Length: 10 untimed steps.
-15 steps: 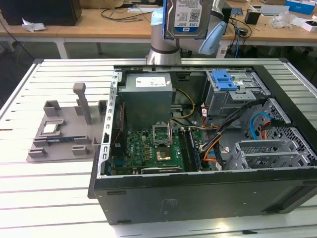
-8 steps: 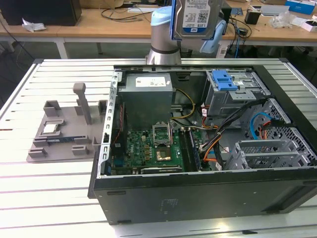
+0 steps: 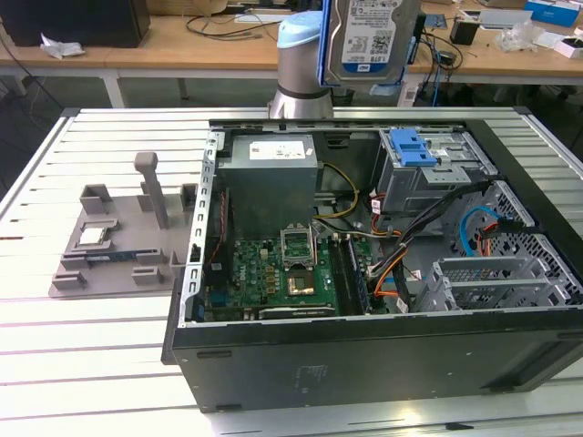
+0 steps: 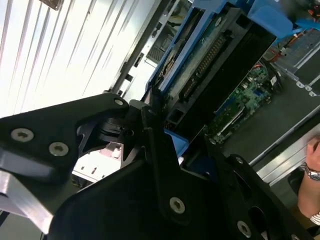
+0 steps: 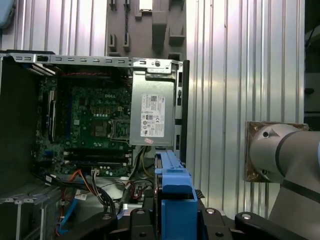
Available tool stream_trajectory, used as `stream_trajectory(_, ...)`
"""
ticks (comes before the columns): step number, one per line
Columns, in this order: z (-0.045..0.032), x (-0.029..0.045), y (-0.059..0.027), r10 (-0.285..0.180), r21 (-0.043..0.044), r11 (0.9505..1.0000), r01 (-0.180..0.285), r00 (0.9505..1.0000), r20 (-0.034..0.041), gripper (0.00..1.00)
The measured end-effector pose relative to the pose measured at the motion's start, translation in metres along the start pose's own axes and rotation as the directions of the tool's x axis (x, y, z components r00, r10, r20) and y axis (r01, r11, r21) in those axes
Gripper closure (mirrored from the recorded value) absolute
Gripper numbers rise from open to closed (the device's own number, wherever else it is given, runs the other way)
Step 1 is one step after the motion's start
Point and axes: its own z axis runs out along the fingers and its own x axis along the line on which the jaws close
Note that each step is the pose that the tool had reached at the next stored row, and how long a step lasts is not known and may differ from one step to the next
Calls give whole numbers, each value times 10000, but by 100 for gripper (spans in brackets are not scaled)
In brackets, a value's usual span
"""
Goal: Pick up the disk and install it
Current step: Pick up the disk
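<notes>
Disk [image 3: 369,36] aloft, ribbed metal table [image 3: 91,328], cluttered benches [image 3: 182,45]

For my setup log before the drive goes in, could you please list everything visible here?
disk: one, silver in blue caddy, held aloft
computer case: one, black, open, on the table
power supply: one, grey, inside the case
motherboard: one, green, on the case floor
drive cage: one, grey with blue bracket, inside the case
fixture tray: one, grey, exterior view's left
person's hand: one, wearing a watch, near the case
arm: one, grey and light blue, beyond the case
gripper: one, black, shut on the disk
</notes>
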Motion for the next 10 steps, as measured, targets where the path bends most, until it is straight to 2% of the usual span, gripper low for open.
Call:
stream_trajectory(3,7,183,0,2,0,10000,-2,10000,0,63)
stream_trajectory(9,17,401,-2,1,0,10000,-1,10000,-1,63)
stream_trajectory(10,21,467,-3,1,0,10000,-1,10000,0,63)
